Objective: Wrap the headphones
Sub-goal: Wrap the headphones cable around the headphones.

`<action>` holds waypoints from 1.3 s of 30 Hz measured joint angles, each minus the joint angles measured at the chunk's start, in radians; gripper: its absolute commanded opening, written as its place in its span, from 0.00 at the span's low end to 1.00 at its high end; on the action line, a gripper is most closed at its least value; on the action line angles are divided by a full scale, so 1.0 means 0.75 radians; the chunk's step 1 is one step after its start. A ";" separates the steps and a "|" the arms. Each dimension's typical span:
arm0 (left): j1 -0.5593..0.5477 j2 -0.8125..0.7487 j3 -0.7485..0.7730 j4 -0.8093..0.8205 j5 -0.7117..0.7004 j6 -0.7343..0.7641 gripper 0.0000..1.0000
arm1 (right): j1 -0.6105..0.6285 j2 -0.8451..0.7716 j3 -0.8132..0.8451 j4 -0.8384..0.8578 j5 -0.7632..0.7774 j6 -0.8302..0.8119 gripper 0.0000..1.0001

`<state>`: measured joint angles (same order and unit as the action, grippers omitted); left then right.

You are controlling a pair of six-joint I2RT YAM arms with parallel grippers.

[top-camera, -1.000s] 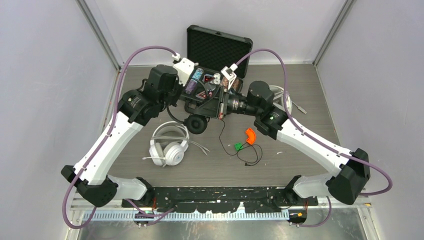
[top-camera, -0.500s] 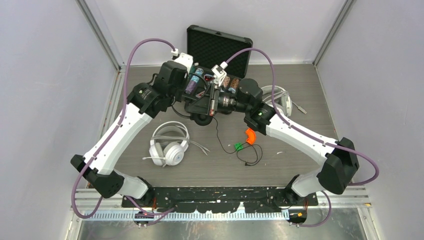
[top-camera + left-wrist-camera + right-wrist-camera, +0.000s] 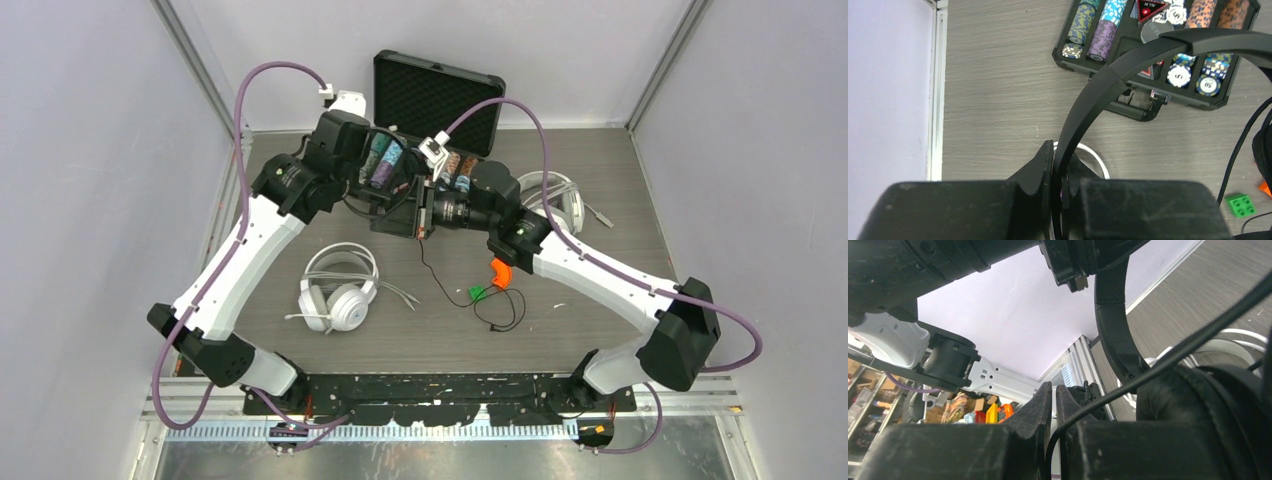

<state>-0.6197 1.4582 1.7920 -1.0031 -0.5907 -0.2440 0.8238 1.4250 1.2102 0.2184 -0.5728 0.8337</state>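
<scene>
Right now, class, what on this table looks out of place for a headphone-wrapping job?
An open poker-chip case sits at the far edge of the table; a green toy brick and an orange curved piece lie loose right of the nearer white headset. None belongs with headphones.

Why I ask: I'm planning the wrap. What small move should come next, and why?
Probably sweep the right tool, shut on the thin black cable, once around the band of the black headphones: the left tool clamps that band off the table, and loose cable hangs down to it.
</scene>
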 measured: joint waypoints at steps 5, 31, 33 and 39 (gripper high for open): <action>0.009 0.000 0.022 0.009 0.001 -0.091 0.00 | 0.008 -0.040 -0.016 -0.023 0.043 -0.058 0.13; 0.071 -0.054 -0.072 0.200 0.165 -0.482 0.00 | 0.136 -0.218 -0.260 -0.047 0.369 -0.524 0.01; 0.078 -0.077 -0.100 0.218 0.202 -0.515 0.00 | 0.135 -0.219 -0.288 -0.038 0.385 -0.548 0.01; 0.079 -0.098 -0.111 0.237 0.249 -0.555 0.00 | 0.136 -0.228 -0.362 -0.027 0.446 -0.629 0.02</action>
<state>-0.5602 1.3849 1.7084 -0.8253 -0.4038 -0.6605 0.9257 1.2537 0.9390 0.1978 -0.2386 0.3618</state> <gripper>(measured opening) 0.067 0.020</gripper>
